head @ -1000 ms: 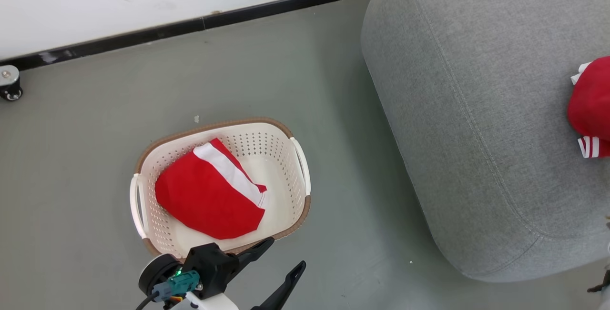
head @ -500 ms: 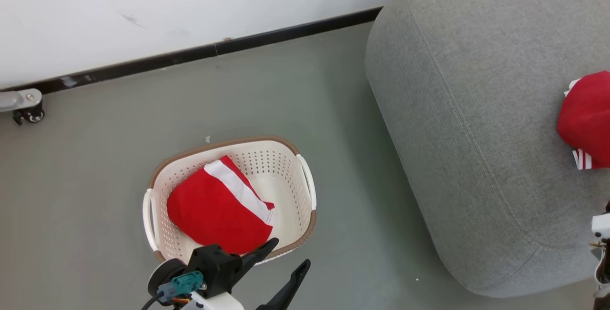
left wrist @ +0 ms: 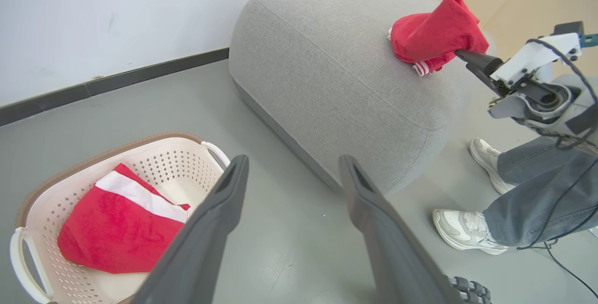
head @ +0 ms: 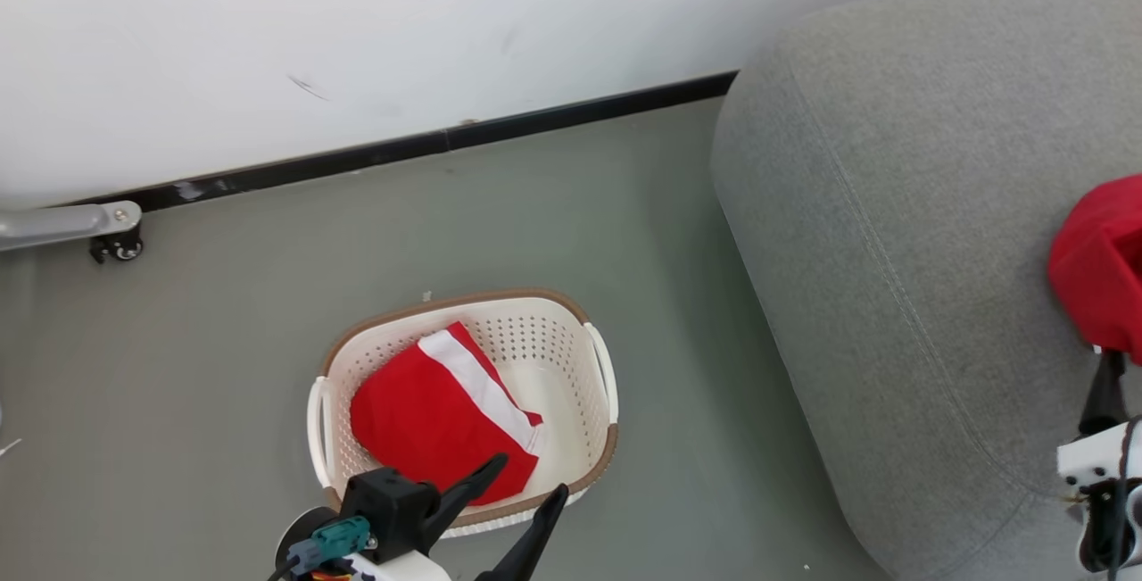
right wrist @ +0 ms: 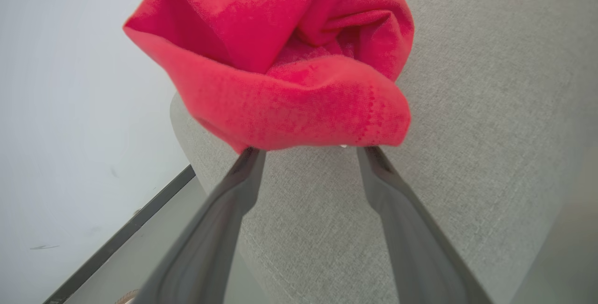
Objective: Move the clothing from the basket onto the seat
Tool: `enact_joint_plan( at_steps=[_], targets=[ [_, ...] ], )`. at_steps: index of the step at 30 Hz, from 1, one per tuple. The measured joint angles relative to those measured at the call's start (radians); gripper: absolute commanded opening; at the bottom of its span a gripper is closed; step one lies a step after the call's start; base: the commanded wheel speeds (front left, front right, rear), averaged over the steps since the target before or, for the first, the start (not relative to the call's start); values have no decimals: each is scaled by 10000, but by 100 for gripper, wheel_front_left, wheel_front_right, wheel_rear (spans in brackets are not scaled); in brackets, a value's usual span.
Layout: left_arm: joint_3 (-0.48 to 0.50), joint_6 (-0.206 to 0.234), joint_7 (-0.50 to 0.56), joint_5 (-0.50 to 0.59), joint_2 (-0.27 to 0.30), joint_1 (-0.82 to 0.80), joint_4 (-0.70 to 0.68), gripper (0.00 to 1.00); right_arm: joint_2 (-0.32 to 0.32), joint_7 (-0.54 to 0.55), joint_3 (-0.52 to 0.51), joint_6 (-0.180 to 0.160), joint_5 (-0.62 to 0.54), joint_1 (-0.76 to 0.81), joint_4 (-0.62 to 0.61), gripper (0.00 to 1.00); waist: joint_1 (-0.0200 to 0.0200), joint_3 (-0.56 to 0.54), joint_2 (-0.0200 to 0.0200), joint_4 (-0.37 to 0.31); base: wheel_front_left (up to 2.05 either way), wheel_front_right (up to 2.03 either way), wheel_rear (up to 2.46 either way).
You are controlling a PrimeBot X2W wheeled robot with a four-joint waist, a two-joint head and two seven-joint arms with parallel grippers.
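Head view, camera just swung: red white-banded fabric garment [head: 419, 420] in the cream perforated plastic basket [head: 544, 340], left hand [head: 530, 474] wide at its rim. Left wrist view: second red garment [left wrist: 434, 33] heaped on the grey upholstered sofa [left wrist: 327, 75]. Right wrist view: right hand [right wrist: 309, 151] wide, empty beside it; likely one piece remains.

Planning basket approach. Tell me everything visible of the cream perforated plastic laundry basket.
Cream-white perforated plastic laundry basket: rounded rectangle, brown woven-look rim, a white handle at each end. It stands upright on the grey floor, apart from the grey fabric sofa. A folded red garment with a broad white band lies inside, leaving part of the bottom bare. The open left gripper hovers above its near rim, apparently not touching.
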Motion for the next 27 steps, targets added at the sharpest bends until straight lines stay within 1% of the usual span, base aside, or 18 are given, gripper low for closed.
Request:
enact_joint_plan(
  at_steps=[8,17,27],
  targets=[
    [123,159,-211,-81,-94,97,378,100,-8,2,951,0,339,201,297,100,0,-397,0,388,0,0,0],
    [132,171,-391,-188,-284,255,734,100,-19,2,2240,2,782,703,583,100,0,-873,0,875,0,0,0],
    [94,261,-443,-318,-359,497,1018,100,-31,2,2771,0,1034,1038,581,100,0,-1341,0,1446,0,0,0]
  ],
)
